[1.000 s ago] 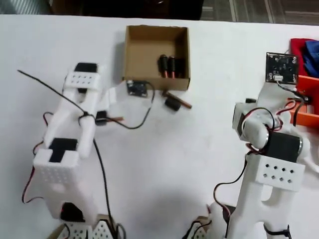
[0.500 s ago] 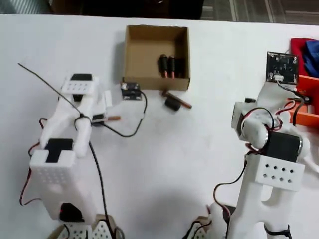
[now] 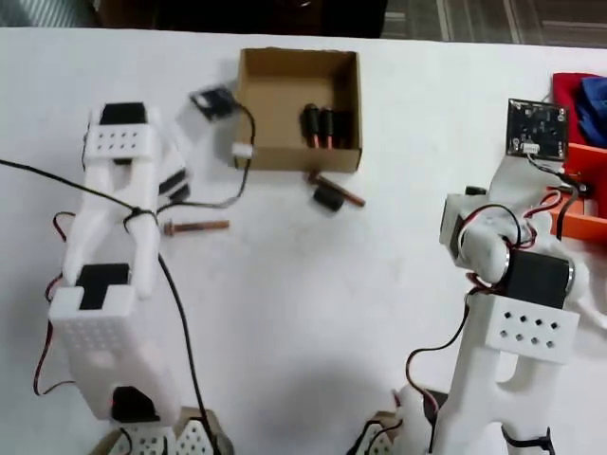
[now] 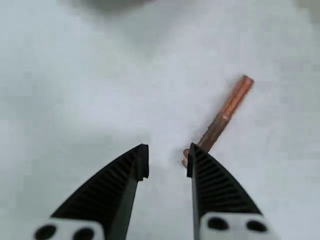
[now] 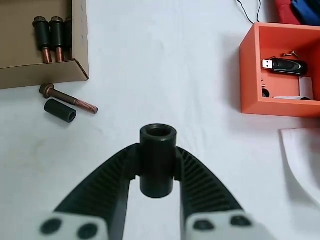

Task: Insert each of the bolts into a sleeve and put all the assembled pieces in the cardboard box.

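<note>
Left side: the left arm (image 3: pixel 106 248) stands over the white tabletop (image 3: pixel 313 303). The left gripper (image 4: pixel 167 162) hangs just above the surface. Its fingers (image 4: pixel 125 185) are parted by a narrow gap and hold nothing.

A copper-coloured bolt (image 4: pixel 225 112) lies flat on the tabletop. Its head sits just beside the tip of one finger and at the edge of the gap; contact cannot be confirmed. In the high view this bolt (image 3: pixel 194 226) lies near the left arm, well apart from the box.

Centre: the cardboard box (image 3: pixel 253 104) sits open at the far side of the tabletop. Assembled pieces (image 3: pixel 321 126) lie against its near right wall. Two are plain in the right wrist view (image 5: pixel 48 32), each a dark sleeve with a copper shank showing.

Just outside that near wall lies a second bolt (image 3: pixel 343 192), with a loose sleeve (image 3: pixel 328 198) touching or just beside it (which of the two cannot be settled).

Right side: the right arm (image 3: pixel 507 284) is folded back, well apart from the box. The right gripper (image 5: pixel 157 165) is closed on a black sleeve (image 5: pixel 158 150), which is held upright between the fingers with its bore facing up, above the tabletop.

Far right: an orange bin (image 5: pixel 250 75) stands on the tabletop and holds small items.
</note>
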Robot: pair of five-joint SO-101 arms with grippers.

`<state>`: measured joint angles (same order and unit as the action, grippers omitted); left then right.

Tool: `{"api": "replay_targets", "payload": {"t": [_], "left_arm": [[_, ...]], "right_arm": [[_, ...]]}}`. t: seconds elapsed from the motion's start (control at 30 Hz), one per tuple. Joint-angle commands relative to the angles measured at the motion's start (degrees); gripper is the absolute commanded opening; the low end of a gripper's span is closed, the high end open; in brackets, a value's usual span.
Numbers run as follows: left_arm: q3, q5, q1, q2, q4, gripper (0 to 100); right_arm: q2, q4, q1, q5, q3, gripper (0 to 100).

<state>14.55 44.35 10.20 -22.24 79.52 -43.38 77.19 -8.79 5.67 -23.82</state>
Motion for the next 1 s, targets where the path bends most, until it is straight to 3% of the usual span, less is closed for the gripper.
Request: {"api": "replay_targets", "payload": {"t": [0.0, 0.1, 0.17, 0.43, 0.57, 0.7, 0.97], "left_arm": [[2.42, -33.85, -0.70, 4.04, 0.70, 15], [2.51, -55.03, -1.76, 3.78, 3.43, 15], [2.42, -63.30, -2.37, 3.78, 5.54, 15], [2.33, -79.38, -3.25, 3.52, 12.75, 15], [-0.40, -89.14, -2.81, 1.85, 11.69, 15], [-2.86, -93.19, -2.81, -3.52, 8.97, 15], [0.31, -93.27, -3.08, -10.73, 7.91, 15]], "right_arm": [[-1.36, -0.92, 0.66, -0.44, 0.18, 2.0], [-1.36, -0.92, 0.66, -0.44, 0.18, 2.0], [-1.36, -0.92, 0.66, -0.44, 0.18, 2.0], [-1.27, -0.92, 0.66, -0.44, 0.18, 2.0], [-1.36, -0.92, 0.66, -0.53, 0.18, 2.0], [-1.54, -0.92, 0.66, -0.53, 0.18, 2.0], [-1.54, -0.92, 0.66, -0.53, 0.18, 2.0]]}}
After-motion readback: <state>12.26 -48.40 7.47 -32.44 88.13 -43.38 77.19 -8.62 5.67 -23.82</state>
